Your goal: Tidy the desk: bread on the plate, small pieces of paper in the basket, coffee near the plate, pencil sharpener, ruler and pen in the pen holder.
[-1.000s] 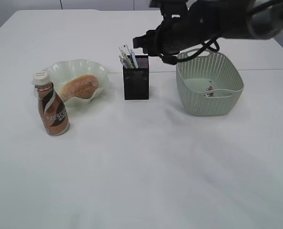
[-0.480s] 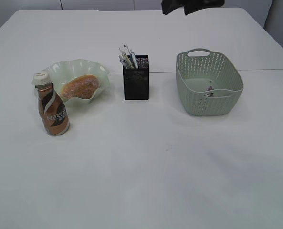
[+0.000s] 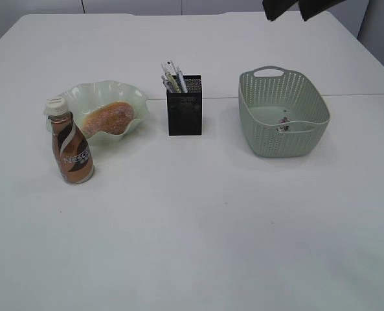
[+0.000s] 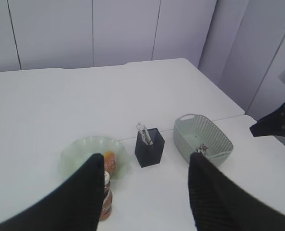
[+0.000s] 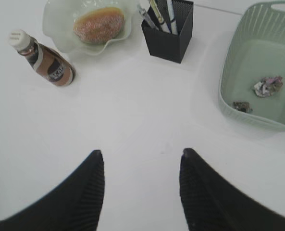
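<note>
The bread (image 3: 107,118) lies in the pale green plate (image 3: 101,87), and the coffee (image 3: 70,150) stands upright just in front of it. Pens (image 5: 157,10) and other thin sticks stand in the black pen holder (image 3: 184,113); I cannot pick out the ruler among them, and the pencil sharpener is hidden. Two small pieces of paper (image 5: 267,85) lie in the basket (image 3: 263,139). My left gripper (image 4: 146,156) hangs open and empty high above the desk (image 3: 198,227). My right gripper (image 5: 142,153) is open too, empty, over bare tabletop.
In the exterior view only the dark tips of my right gripper (image 3: 300,8) show at the top edge, behind the basket. The left wrist view catches the right arm (image 4: 277,122) at its right edge. White wall panels (image 4: 108,29) rise behind the desk.
The dark right arm that hung over the pen holder and basket has pulled up and away to the right, to the top edge of the exterior view. Nothing on the desk has moved.
</note>
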You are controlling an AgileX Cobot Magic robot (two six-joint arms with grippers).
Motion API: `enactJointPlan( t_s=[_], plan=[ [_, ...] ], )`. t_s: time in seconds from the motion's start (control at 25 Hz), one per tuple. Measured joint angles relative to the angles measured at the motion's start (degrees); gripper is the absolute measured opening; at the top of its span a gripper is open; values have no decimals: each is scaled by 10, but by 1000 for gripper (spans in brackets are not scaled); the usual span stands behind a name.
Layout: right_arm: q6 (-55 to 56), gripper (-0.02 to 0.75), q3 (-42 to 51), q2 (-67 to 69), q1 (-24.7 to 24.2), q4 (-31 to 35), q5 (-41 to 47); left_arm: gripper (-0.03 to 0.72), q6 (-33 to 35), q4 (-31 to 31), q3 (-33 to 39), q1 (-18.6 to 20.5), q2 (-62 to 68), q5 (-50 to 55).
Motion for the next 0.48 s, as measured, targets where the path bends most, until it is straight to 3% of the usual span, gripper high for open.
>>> enactJointPlan(
  t_s=[0.48],
  plan=[
    [0,407,23,-142,0,-11,-2,368,94,-24,253,0,-166,1]
  ],
)
